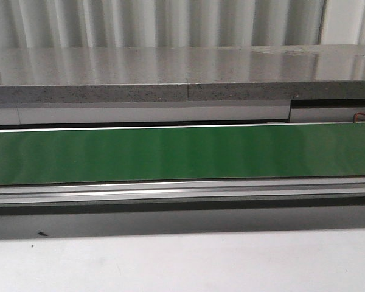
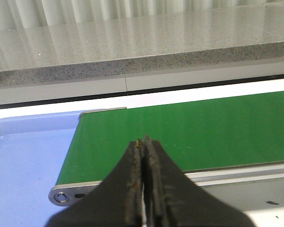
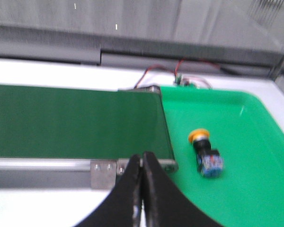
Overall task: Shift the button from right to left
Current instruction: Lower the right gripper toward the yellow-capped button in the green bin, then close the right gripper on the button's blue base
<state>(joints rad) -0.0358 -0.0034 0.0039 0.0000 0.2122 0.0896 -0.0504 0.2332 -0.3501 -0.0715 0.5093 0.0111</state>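
The button (image 3: 206, 152) lies on its side in the green tray (image 3: 255, 189), just past the belt (image 3: 75, 120) end, yellow cap pointing away from the right fingers (image 3: 142, 163), which are pressed together and empty. The left fingers (image 2: 145, 146), also closed and empty, hover over the belt's far end near the blue tray (image 2: 23, 156). The right arm is nearer, with open tray floor all round.

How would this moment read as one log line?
button: lying in green tray | left gripper: shut, empty | right gripper: shut, empty
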